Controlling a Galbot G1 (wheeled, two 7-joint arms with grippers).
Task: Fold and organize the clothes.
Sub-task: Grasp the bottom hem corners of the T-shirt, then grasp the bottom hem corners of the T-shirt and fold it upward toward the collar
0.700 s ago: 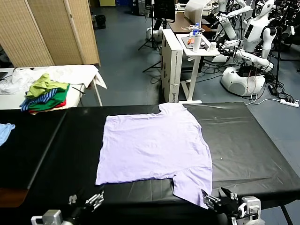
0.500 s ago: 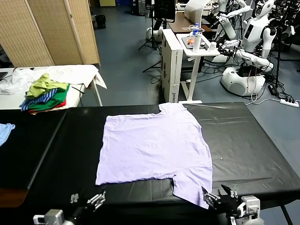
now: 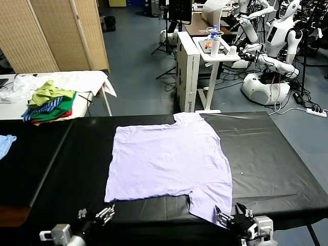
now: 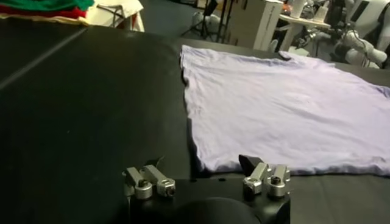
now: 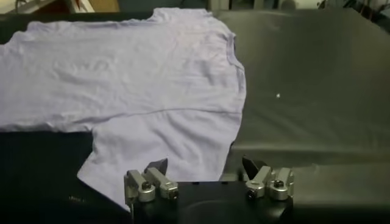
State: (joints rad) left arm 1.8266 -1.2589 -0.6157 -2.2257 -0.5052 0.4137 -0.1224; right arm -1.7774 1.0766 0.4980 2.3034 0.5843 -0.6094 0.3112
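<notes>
The pale lavender T-shirt (image 3: 169, 156) lies spread flat on the black table (image 3: 266, 154), plain side up, one sleeve pointing at the near edge. My left gripper (image 3: 96, 214) hovers low at the table's near edge, just before the shirt's near left corner; in the left wrist view it (image 4: 204, 165) is open and empty, with the shirt (image 4: 280, 103) ahead. My right gripper (image 3: 230, 215) is at the near sleeve's tip; in the right wrist view it (image 5: 205, 165) is open, its jaws standing wide over the sleeve's edge (image 5: 164, 146).
A heap of green, blue-striped and red garments (image 3: 48, 105) lies on a white side table at the far left. A light blue cloth (image 3: 5, 143) lies at the left edge. A white cart (image 3: 215, 48) and other robots (image 3: 277, 46) stand behind the table.
My right gripper has shifted a little left, closer over the sleeve's tip. My left gripper has edged slightly forward. The shirt has not moved.
</notes>
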